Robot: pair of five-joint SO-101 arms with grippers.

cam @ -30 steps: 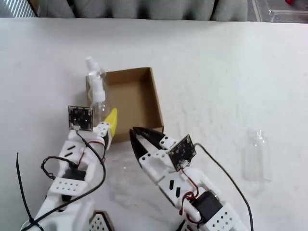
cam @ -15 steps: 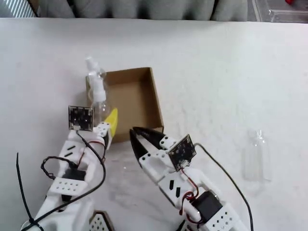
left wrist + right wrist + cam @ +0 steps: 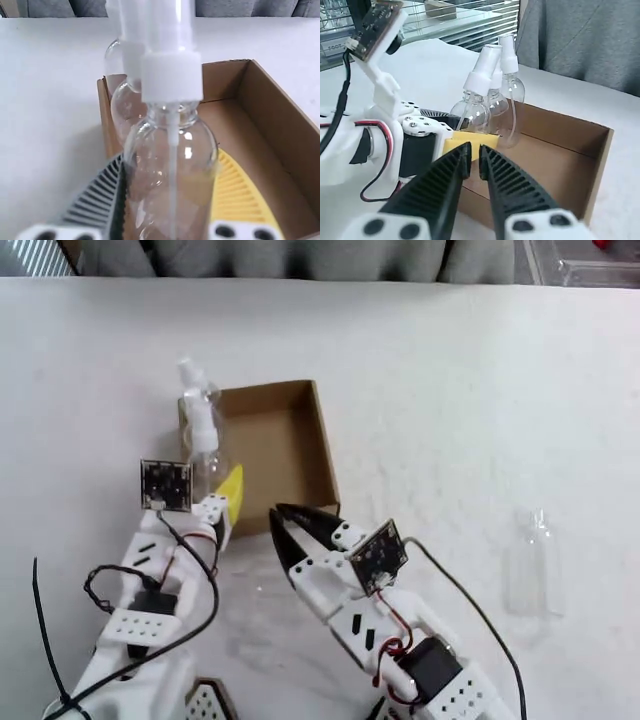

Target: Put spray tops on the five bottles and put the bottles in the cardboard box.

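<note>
Left tool holds a capped bottle at the cardboard box; right tool is almost shut and holds nothing.

The left tool (image 3: 170, 200) grips a clear bottle (image 3: 170, 150) between its grey finger and its yellow finger, and the bottle stands upright with a white spray top (image 3: 170, 75) on its neck. It is at the left side of the cardboard box (image 3: 275, 450); I cannot tell whether its base touches the box floor. Just behind it, near the far left corner of the box, stand two more bottles with spray tops (image 3: 117, 100). The right tool (image 3: 474, 160) has its black jaws at a narrow gap, with nothing between them, just beside the near right corner of the box. On the white worktop (image 3: 450, 390), well apart from the box on the right side, lies one more clear bottle (image 3: 530, 565).
</note>
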